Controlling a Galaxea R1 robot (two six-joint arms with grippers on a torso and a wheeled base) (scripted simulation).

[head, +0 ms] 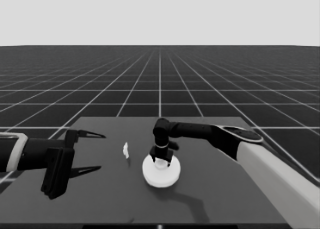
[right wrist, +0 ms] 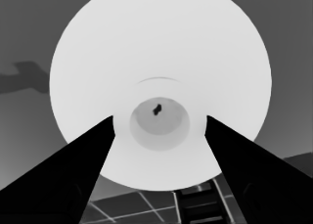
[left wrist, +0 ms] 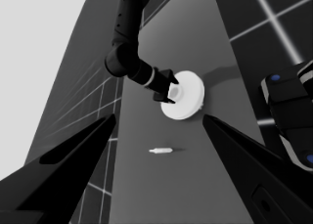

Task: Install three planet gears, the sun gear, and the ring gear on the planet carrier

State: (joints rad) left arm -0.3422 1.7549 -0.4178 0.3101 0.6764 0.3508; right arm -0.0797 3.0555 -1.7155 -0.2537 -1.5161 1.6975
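The larger round part (head: 161, 175), the ring gear, lies thick and white at the middle of the table, its raised hub (right wrist: 159, 123) pointing up. My right gripper (head: 161, 160) hangs straight down over that hub. In the right wrist view the right gripper (right wrist: 160, 119) is open, one finger on each side of the hub with a gap to it. The left wrist view shows the same disc (left wrist: 190, 99) from along the table, with the right gripper (left wrist: 168, 92) on top of it. The planet gears, the sun gear and the planet carrier are hidden from every view.
A thin white piece (head: 126, 149) (left wrist: 160, 149) lies just left of the disc. My left gripper (head: 102, 152) waits open over the table's left end. Dark machinery with blue lights (left wrist: 288, 111) shows past the table's edge.
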